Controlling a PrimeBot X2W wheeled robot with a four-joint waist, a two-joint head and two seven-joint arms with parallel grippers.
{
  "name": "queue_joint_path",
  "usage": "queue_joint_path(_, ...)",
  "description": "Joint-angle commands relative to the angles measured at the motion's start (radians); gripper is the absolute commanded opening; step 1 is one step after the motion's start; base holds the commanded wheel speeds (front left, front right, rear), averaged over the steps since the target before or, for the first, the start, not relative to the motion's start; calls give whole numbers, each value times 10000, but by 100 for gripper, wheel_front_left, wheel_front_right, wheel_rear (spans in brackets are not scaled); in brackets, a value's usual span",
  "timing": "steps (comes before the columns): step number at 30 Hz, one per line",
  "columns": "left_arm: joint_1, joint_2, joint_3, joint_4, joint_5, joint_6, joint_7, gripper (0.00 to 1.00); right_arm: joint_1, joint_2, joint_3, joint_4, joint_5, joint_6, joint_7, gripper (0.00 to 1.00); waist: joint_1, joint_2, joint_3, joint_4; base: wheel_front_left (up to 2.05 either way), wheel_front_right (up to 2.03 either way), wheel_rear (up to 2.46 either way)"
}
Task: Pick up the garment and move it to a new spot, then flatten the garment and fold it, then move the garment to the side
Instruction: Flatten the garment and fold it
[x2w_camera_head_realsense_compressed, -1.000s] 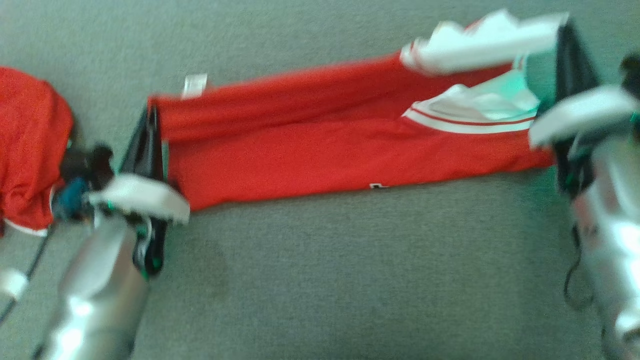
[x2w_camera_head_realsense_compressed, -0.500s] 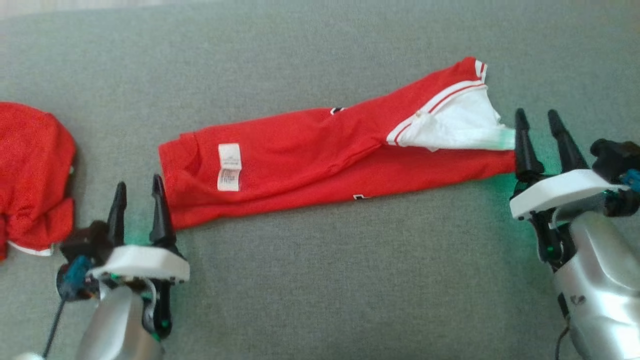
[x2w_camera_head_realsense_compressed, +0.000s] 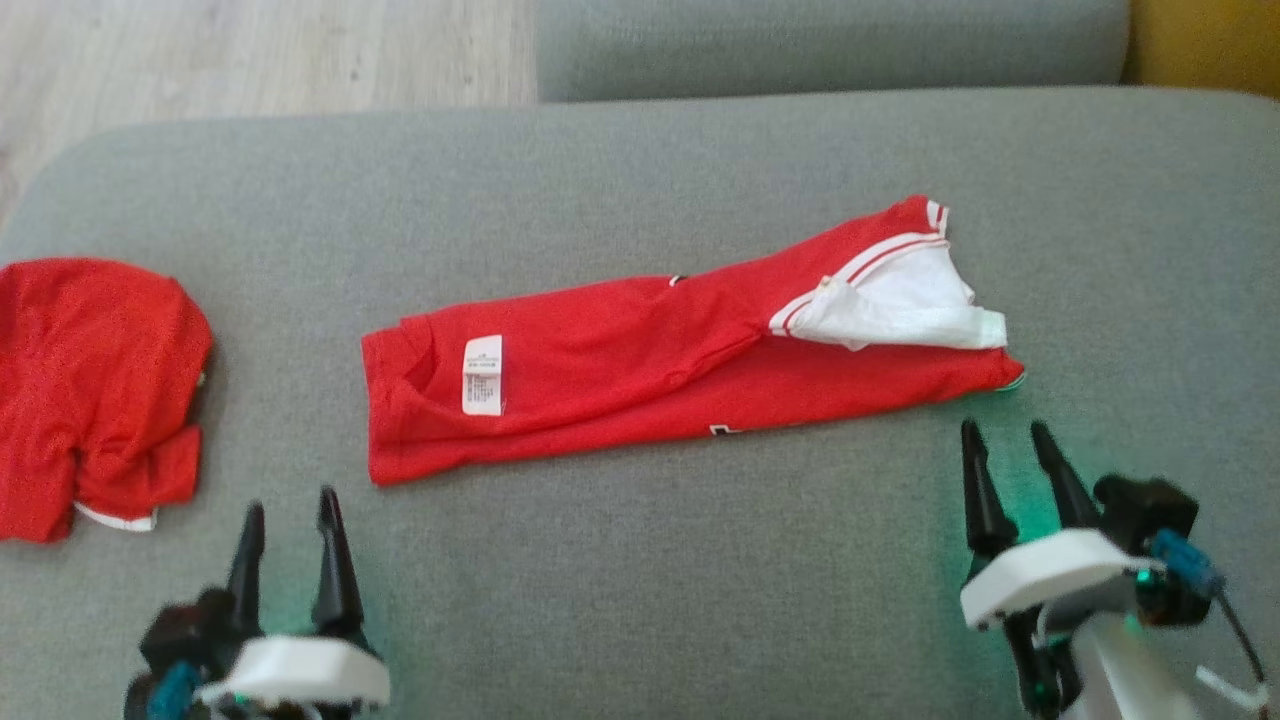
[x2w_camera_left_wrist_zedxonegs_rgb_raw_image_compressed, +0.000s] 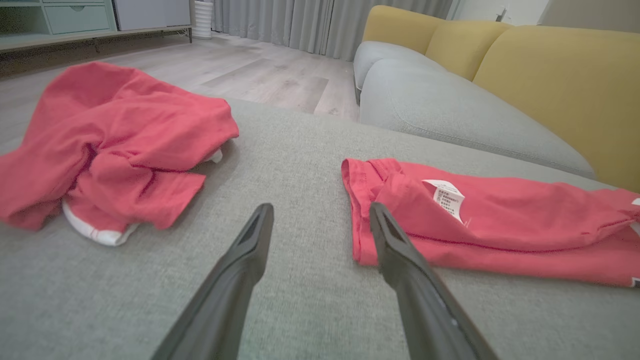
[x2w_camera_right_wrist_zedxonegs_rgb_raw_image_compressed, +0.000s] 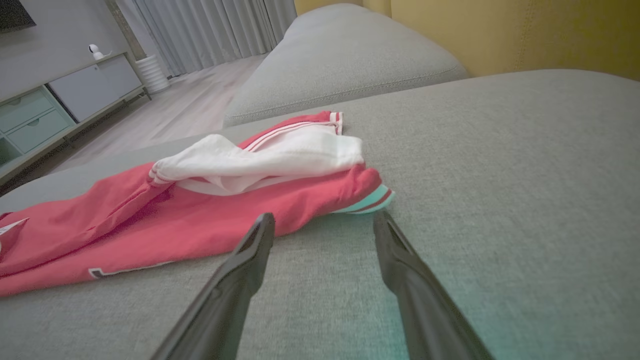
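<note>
The garment (x2w_camera_head_realsense_compressed: 640, 370) is red with white trim and a white label, and lies folded into a long band across the grey cushion (x2w_camera_head_realsense_compressed: 700, 580). Its white-lined end points right. My left gripper (x2w_camera_head_realsense_compressed: 290, 502) stands open just below the band's left end, nothing between its fingers. In the left wrist view the left gripper (x2w_camera_left_wrist_zedxonegs_rgb_raw_image_compressed: 321, 207) is short of the garment's (x2w_camera_left_wrist_zedxonegs_rgb_raw_image_compressed: 500, 230) hem. My right gripper (x2w_camera_head_realsense_compressed: 1004, 427) is open too, a little below the right end. The right wrist view has the right gripper (x2w_camera_right_wrist_zedxonegs_rgb_raw_image_compressed: 324, 215) close to the garment (x2w_camera_right_wrist_zedxonegs_rgb_raw_image_compressed: 200, 220) but apart from it.
A second red garment (x2w_camera_head_realsense_compressed: 90, 390) lies crumpled at the cushion's left edge, also seen as a heap (x2w_camera_left_wrist_zedxonegs_rgb_raw_image_compressed: 110, 140). Another grey cushion (x2w_camera_head_realsense_compressed: 830, 40) lies beyond, with wooden floor (x2w_camera_head_realsense_compressed: 260, 50) at the far left and a yellow backrest (x2w_camera_left_wrist_zedxonegs_rgb_raw_image_compressed: 550, 75) to the right.
Both grippers have opened, let go of the garment's ends and drawn back towards me. The garment now lies flat on the cushion. The head view has also shifted.
</note>
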Motion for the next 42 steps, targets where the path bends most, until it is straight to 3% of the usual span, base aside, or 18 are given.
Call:
queue_joint_path(1,30,36,213,-277,-92,-54,-53,100,-27,75,239,-202,17,-7,-104,100,2,-1,-211,-9,0,0,0)
queue_joint_path(8,297,32,6,-406,-276,1,-53,100,-3,135,392,-119,-49,-7,-104,100,2,-1,-274,-66,0,0,0)
queue_joint_path(14,70,31,-337,-563,-424,91,-53,100,-963,20,508,246,-279,-7,-105,100,2,-1,208,-7,0,0,0)
queue_joint_path(21,-512,31,-988,-199,-662,102,-53,100,-3270,-871,1451,1753,-648,-7,173,100,2,-1,1116,304,0,0,0)
queue_joint_path(30,-1070,30,-1643,-125,-1016,61,-53,100,-5127,-1443,1386,3932,-1227,-7,1018,100,2,-1,1872,770,0,0,0)
queue_joint_path(34,-1184,30,-1760,-130,-984,72,-53,100,-5241,-1334,889,5049,-1514,-7,1344,100,2,-1,1913,888,0,0,0)
queue_joint_path(35,-1175,30,-1759,-114,-970,68,-53,100,-5180,-1219,824,5254,-1460,-7,1436,88,2,-1,1873,880,0,0,0)
queue_joint_path(36,-1149,30,-1754,-95,-959,66,-53,100,-5108,-1079,786,5428,-1358,-7,1490,53,2,-1,1790,860,0,0,0)
queue_joint_path(37,-1104,30,-1741,-78,-949,66,-53,100,-5028,-958,804,5579,-1266,-7,1543,0,2,-1,1720,834,0,0,0)
queue_joint_path(42,-767,30,-1485,-82,-988,151,-53,100,-4715,-874,790,5773,-676,-7,1057,0,2,-1,1203,626,0,0,0)
